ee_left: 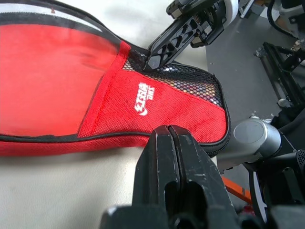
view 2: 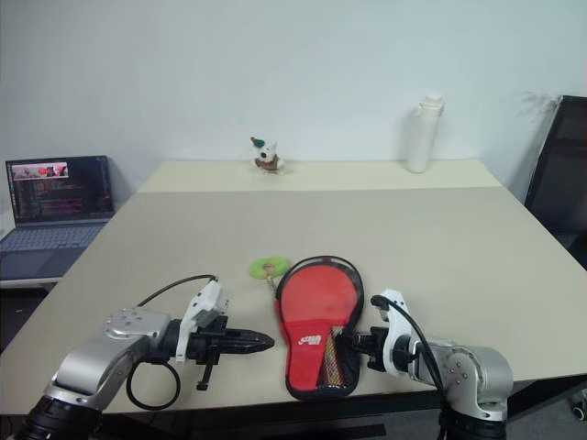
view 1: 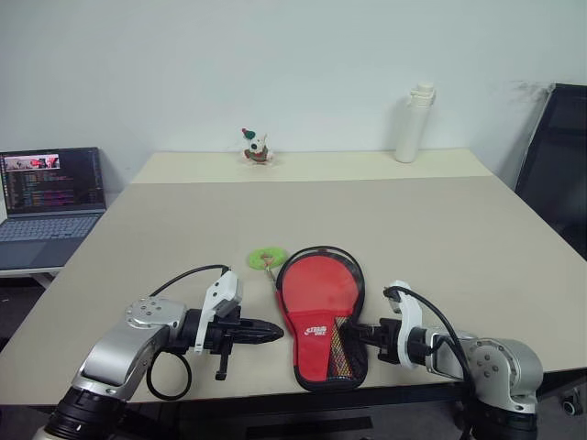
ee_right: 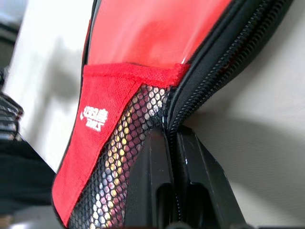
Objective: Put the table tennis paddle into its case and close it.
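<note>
Closing was the step in hand: case (view 1: 321, 316) lay on counter (view 1: 440, 238) w/ red paddle face inside, right pincer (view 1: 356, 334) clamped on its zipper edge, left pincer (view 1: 275, 336) shut & empty beside it; next probably pulling zip round.

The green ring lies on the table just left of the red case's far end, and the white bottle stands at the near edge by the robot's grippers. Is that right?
Not quite. The white bottle stands at the far edge of the table, away from the grippers; the left eye view shows it. The green ring does lie just left of the red case's far end.
</note>
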{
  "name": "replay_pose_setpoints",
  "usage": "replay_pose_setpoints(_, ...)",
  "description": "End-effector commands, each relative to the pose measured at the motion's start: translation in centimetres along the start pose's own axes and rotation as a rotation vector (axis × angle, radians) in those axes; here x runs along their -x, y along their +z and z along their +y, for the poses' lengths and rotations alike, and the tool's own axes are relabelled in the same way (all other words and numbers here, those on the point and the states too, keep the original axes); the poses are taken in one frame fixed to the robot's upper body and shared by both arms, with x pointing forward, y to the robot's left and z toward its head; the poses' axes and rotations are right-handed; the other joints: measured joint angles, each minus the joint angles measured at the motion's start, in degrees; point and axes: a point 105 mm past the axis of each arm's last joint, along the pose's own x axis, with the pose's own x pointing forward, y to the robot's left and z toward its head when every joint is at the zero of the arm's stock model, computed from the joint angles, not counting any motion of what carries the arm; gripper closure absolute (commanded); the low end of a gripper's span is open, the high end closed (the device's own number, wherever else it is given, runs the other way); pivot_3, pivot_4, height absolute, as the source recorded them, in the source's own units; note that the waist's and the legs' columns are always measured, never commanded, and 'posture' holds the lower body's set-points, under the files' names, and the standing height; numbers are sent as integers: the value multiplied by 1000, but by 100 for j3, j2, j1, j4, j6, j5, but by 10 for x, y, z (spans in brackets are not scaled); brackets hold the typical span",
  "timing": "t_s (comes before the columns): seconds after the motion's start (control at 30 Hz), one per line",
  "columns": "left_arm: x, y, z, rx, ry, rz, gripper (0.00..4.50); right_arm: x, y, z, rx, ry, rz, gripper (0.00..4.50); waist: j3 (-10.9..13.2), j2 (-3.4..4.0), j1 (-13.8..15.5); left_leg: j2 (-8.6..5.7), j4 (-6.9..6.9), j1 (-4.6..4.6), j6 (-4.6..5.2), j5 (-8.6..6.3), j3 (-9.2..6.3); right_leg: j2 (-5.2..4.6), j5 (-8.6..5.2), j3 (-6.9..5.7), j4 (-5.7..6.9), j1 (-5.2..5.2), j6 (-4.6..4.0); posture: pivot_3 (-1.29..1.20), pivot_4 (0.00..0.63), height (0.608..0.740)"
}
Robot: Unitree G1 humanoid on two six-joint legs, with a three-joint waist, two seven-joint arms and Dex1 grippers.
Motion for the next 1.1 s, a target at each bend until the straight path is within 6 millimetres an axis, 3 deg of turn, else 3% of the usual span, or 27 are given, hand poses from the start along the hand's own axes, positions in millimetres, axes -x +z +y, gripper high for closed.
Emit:
replay_pose_setpoints(0.03,3,3,2,-18,24,-12,4500,7,6,0,14,-18,-33,4243,0,0,1,0,0,0,0,0,-1,0,0,-1,0,1,0,0,150,740)
replay_pose_setpoints(0.13,5,2,9,3,82,-29,4500,18,17,0,48,-31,-85,3411,0,0,1,-1,0,0,0,0,-1,0,0,0,-1,1,0,0,150,740)
replay_pose_setpoints(0.33,7,1,16,13,135,-34,4500,42,3,20,302,46,25,1259,0,0,2,-1,-2,-1,0,0,-3,-1,-1,-3,-11,4,1,0,150,740)
replay_pose_setpoints(0.43,8,2,21,10,164,-38,4500,52,7,28,383,83,43,206,0,0,-8,1,-2,1,0,0,-2,1,-2,-1,-10,5,-1,0,150,740)
replay_pose_setpoints(0.47,9,3,29,-17,206,-42,4500,54,16,32,391,107,8,8,0,0,-8,1,-1,2,1,0,-1,1,-2,0,-10,5,-1,0,150,740)
replay_pose_setpoints(0.53,13,10,50,-56,320,-74,4500,55,37,41,421,145,-68,8,2,3,-2,1,2,14,1,0,-3,2,-2,-3,-11,22,-1,0,150,740)
replay_pose_setpoints(0.63,15,17,66,-74,394,-99,4500,50,53,47,443,150,-120,8,-3,-7,7,-1,9,19,2,2,-17,3,0,-14,-11,37,2,0,150,740)
replay_pose_setpoints(0.73,20,26,84,-74,477,-120,3907,33,73,53,472,131,-178,0,-3,-6,-2,-2,3,17,2,1,-16,2,0,-14,-25,43,1,0,150,740)
replay_pose_setpoints(1.1,37,34,144,13,812,-144,33,-5,75,67,570,135,-195,0,-3,-7,14,-6,3,6,1,0,-17,-4,2,-16,-24,35,4,0,150,740)
